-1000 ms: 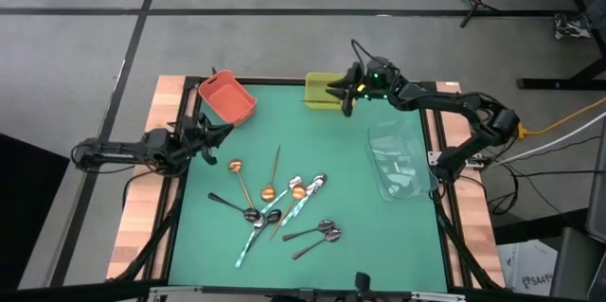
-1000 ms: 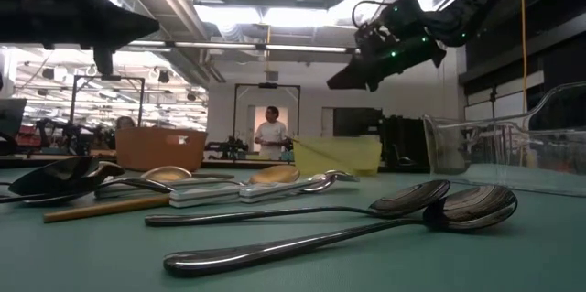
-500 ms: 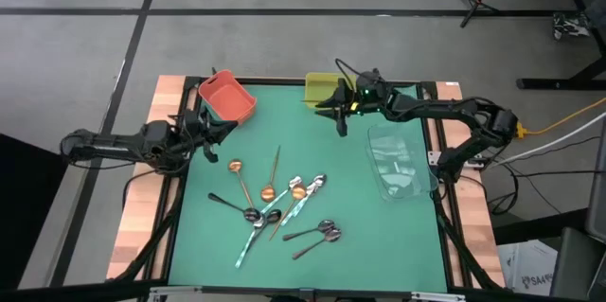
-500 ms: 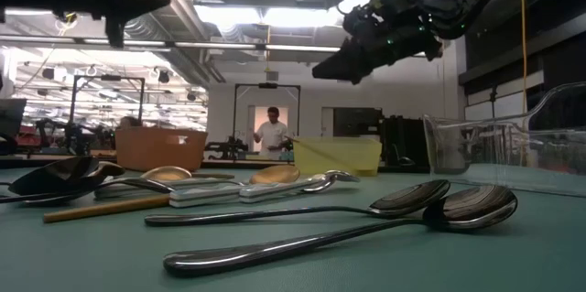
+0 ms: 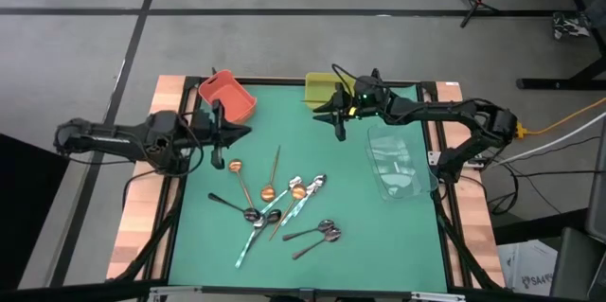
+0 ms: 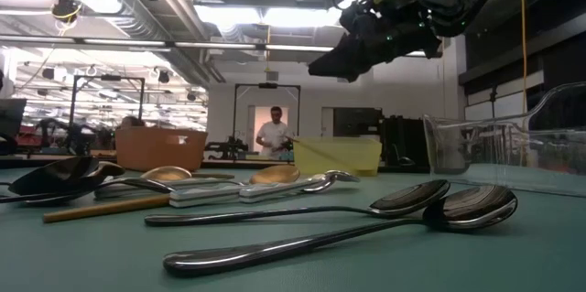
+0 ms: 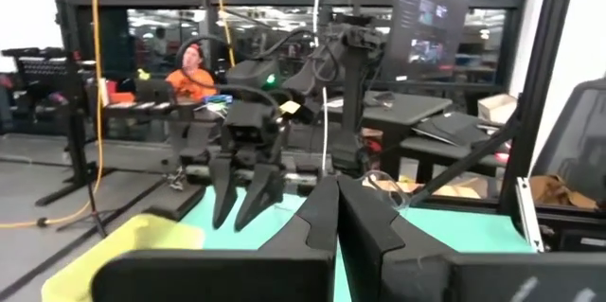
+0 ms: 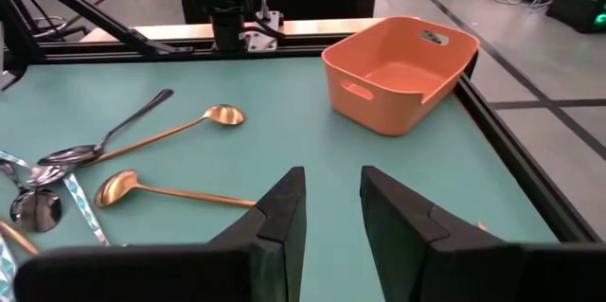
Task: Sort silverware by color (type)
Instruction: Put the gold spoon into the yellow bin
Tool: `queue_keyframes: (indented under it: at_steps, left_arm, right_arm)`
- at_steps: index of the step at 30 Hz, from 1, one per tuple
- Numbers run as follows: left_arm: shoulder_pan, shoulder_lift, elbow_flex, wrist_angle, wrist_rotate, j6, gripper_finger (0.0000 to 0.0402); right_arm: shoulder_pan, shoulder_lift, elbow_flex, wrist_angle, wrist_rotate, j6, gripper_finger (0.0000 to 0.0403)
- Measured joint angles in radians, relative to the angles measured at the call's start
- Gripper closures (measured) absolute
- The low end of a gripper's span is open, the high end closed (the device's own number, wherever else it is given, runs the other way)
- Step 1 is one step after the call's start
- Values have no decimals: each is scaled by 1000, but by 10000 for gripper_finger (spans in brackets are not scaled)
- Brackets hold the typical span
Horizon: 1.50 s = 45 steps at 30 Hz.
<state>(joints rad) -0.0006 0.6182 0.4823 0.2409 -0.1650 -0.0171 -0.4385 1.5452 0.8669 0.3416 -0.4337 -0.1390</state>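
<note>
While spoons [image 5: 275,203] lie scattered at lower centre of the green counter [image 5: 312,141], both end effectors hover empty: left [image 5: 220,136] pressed together beside the orange bin [image 5: 227,96], right [image 5: 339,113] slightly spread by the yellow bin [image 5: 322,89].

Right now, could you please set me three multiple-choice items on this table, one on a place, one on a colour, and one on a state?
1. Where is the orange bin?
A. far left corner
B. near right corner
C. centre

2. What colour is the bin by the right gripper?
A. blue
B. yellow
C. black

3. How are the right gripper's fingers?
A. shut on a spoon
B. open, empty
C. hidden

Key: A, the high view shows it there; B, its wall is yellow; B, the right wrist view shows a bare gap.
</note>
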Motion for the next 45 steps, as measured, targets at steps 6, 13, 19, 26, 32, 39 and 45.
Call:
queue_keyframes:
  at_steps: [6,13,19,26,32,39,45]
  left_arm:
    - [0,96,65,-1,0,3,374]
    - [11,208,116,0,-4,4,296]
    - [50,290,161,4,-75,2,264]
    - [105,375,234,8,-3,3,263]
    - [164,442,290,2,210,25,263]
    - [235,522,326,-14,478,127,263]
    - [289,621,326,-60,645,189,262]
  right_arm:
    - [0,0,0,0,4,0,306]
    - [0,0,0,0,4,0,306]
    - [0,0,0,0,4,0,306]
    - [0,0,0,0,4,0,306]
    - [0,0,0,0,3,0,306]
    - [0,-43,0,-8,3,0,306]
    - [0,-88,0,-35,3,1,306]
